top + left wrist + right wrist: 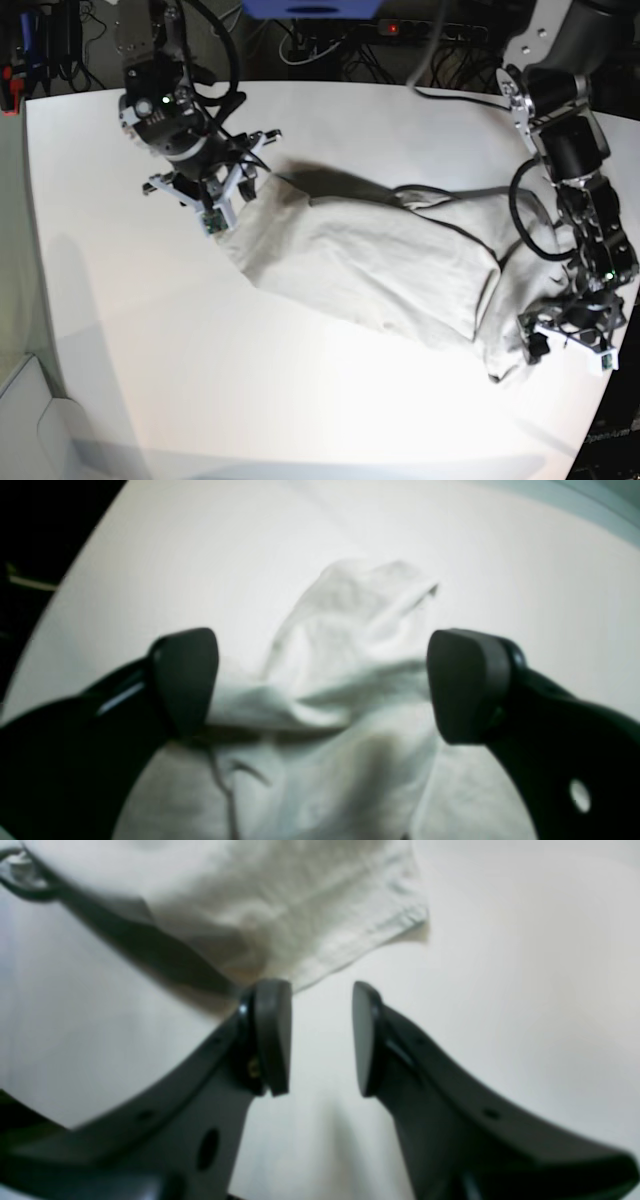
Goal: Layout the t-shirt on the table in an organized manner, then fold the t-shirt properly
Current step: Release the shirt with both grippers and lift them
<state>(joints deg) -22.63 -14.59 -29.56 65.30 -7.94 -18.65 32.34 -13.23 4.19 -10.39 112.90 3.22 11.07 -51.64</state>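
Observation:
The light grey-beige t-shirt (380,260) lies crumpled in a long diagonal band on the white table (200,380). My left gripper (555,335) hovers at the shirt's bunched lower right end. In the left wrist view it (325,685) is wide open over the raised folds of the t-shirt (340,630), holding nothing. My right gripper (243,180) is at the shirt's upper left end. In the right wrist view it (320,1037) is slightly open and empty, just short of a hemmed corner of the t-shirt (280,900); its left finger (272,1035) is at the hem's edge.
Cables and a power strip (430,30) run behind the table's far edge, beside a blue box (310,8). A dark cable loop (520,230) hangs from the left arm over the shirt's right part. The table's right edge (605,410) is close to the left gripper.

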